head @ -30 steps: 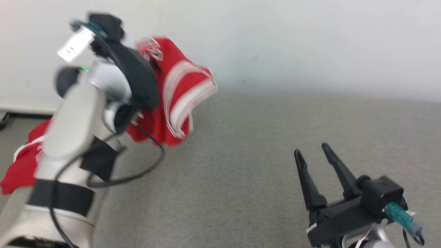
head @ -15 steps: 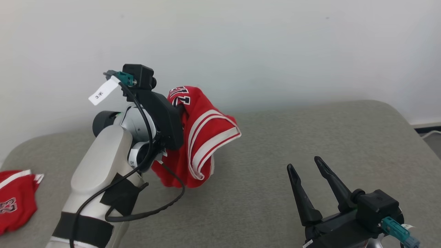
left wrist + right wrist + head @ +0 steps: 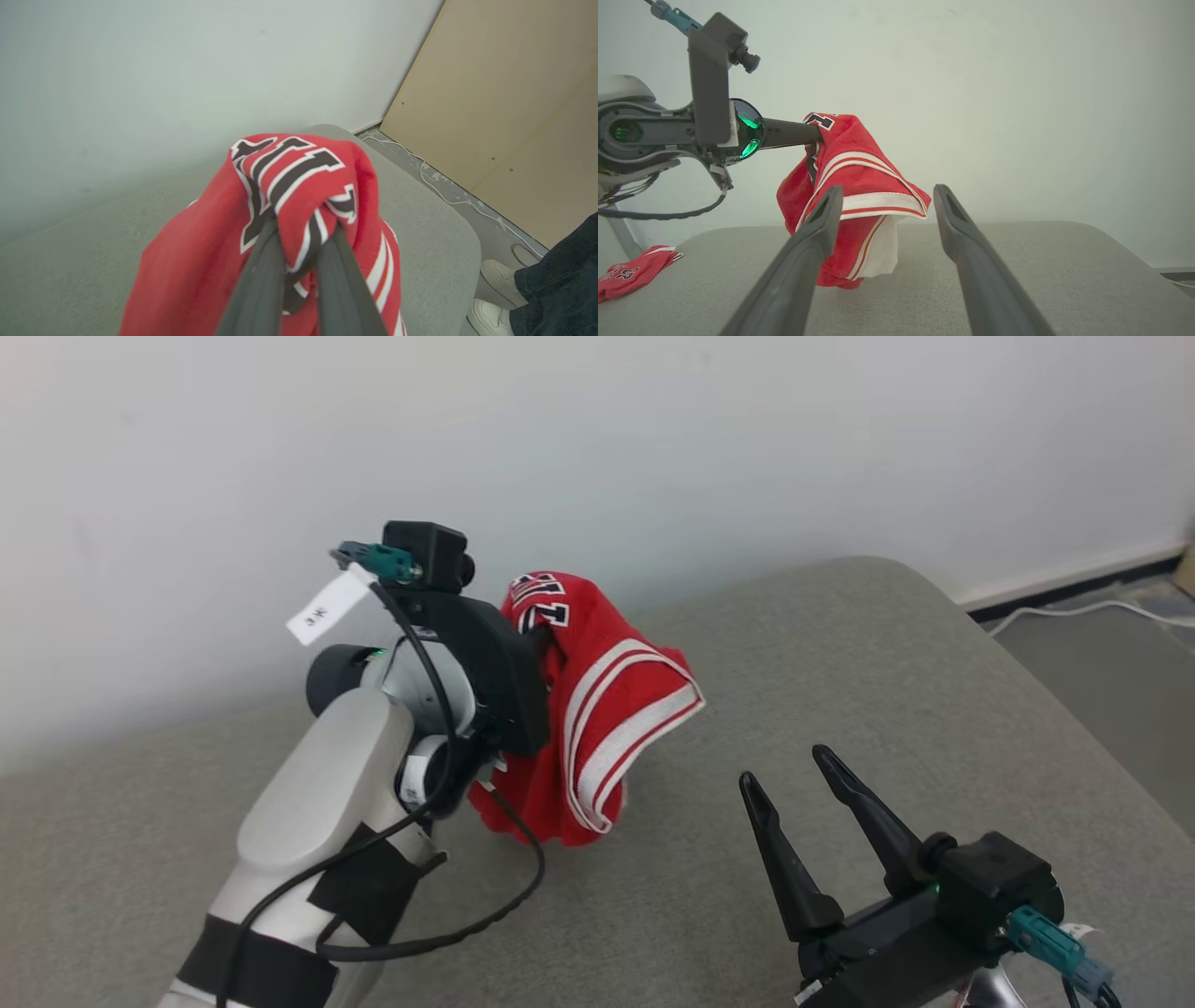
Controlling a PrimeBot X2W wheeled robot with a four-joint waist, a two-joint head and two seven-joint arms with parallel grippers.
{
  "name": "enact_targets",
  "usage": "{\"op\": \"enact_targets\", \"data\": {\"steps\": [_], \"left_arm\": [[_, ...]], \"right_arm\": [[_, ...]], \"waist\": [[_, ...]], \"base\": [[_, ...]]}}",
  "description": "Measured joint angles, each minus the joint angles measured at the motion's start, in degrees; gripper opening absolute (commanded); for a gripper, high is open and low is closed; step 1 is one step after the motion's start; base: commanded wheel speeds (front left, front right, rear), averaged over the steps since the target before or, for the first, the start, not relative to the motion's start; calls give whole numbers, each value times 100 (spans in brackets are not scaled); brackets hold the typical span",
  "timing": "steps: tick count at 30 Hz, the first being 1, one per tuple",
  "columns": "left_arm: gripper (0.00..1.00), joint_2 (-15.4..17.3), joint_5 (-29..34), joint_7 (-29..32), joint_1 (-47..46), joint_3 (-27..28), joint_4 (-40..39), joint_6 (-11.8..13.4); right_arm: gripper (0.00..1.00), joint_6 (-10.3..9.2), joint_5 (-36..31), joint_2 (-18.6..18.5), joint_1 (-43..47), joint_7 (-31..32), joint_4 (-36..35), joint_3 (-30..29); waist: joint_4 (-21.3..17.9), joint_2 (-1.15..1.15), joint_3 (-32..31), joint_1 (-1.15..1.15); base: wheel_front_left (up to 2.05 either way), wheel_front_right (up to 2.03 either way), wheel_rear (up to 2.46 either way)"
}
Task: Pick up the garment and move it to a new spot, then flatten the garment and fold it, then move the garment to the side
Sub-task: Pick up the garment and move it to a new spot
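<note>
Aloft, left hand (image 3: 303, 227) grips garment (image 3: 187, 261) (bunched).

1. Head view: from high on the near side of the red white-striped jersey garment (image 3: 607, 728), looking down over the grey fabric-covered bench (image 3: 840, 644) to the white wall (image 3: 653, 429).
2. Left wrist view: close against the garment, looking along the left tool (image 3: 303, 233).
3. Right wrist view: low and near the garment, facing it over the right tool (image 3: 887, 190). All three views share garment, bench and wall.
</note>
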Motion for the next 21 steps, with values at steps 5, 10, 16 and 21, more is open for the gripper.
{"op": "enact_targets", "data": {"steps": [5,10,16,21], "left_arm": [[0,9,-118,-119,0,-328,75,167],[100,7,-302,-202,-3,-764,323,247],[100,15,-457,-277,-26,-1016,533,265],[100,16,-630,-404,-121,-1134,634,288]], "right_arm": [[100,32,1,58,-104,11,11,52],[100,31,2,71,-142,4,49,-1],[100,31,3,94,-170,-40,152,-19],[100,31,10,92,-182,-71,218,-82]], "waist": [[-261,0,151,0],[-385,0,358,1],[-354,0,476,1],[-223,1,475,1]], "base": [[0,0,0],[0,0,0],[0,0,0],[0,0,0]]}}
